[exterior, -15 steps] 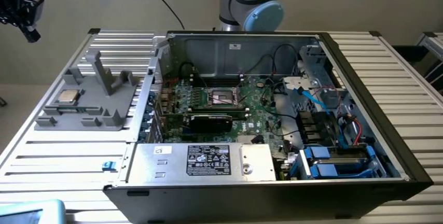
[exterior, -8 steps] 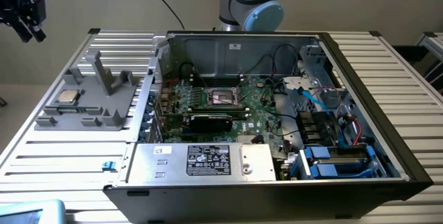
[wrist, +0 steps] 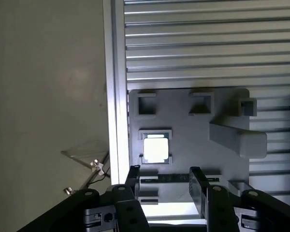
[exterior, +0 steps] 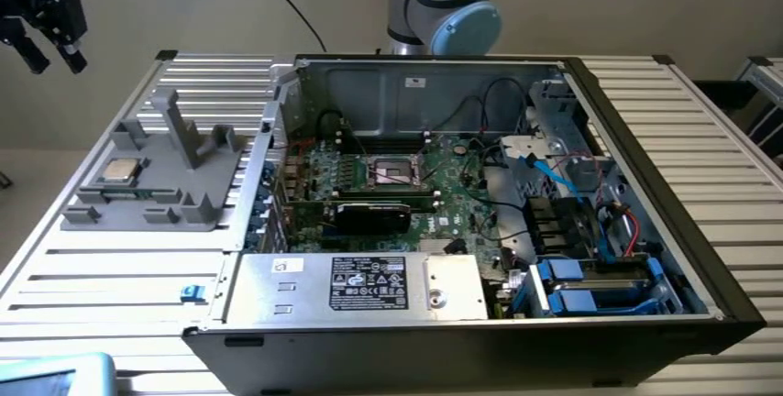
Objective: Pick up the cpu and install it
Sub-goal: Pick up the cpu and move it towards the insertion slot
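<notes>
A slatted table (exterior: 110, 268) carries an open PC case (exterior: 404, 93) and a grey fixture (exterior: 183, 203). The cpu (exterior: 119, 170) lies in the fixture's pocket. Well apart from it, the gripper (wrist: 165, 188) hangs with its fingers spread and empty.

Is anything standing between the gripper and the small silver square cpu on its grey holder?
Nothing visible does. The black gripper hangs open above and apart from the flat silver square cpu. The upright posts of the grey plastic holder stand to the exterior view's right of the chip, not over it.

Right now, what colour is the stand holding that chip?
Grey stand, clearest in the exterior view.
</notes>
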`<action>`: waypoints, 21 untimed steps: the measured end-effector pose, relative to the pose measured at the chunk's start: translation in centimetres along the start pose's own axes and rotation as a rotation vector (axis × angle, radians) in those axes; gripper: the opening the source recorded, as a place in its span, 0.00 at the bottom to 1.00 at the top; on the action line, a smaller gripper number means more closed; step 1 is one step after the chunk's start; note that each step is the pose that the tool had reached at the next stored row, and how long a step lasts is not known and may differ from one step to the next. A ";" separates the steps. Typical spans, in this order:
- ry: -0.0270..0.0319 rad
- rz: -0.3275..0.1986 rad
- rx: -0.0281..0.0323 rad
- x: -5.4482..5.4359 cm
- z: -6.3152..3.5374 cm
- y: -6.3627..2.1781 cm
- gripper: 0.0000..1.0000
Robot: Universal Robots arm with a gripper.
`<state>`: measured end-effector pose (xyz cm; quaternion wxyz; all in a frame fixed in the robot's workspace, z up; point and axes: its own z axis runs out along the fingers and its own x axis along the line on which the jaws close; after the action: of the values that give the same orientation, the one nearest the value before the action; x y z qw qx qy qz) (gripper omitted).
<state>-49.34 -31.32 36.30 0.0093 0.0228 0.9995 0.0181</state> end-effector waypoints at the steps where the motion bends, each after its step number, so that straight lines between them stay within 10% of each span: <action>1: -0.0001 0.000 0.0000 0.0 0.00 0.00 0.55; 21: 0.0061 0.000 0.0009 0.0 0.16 -0.01 0.63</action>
<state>-49.29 -31.33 36.15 0.0062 0.0229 0.9996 0.0177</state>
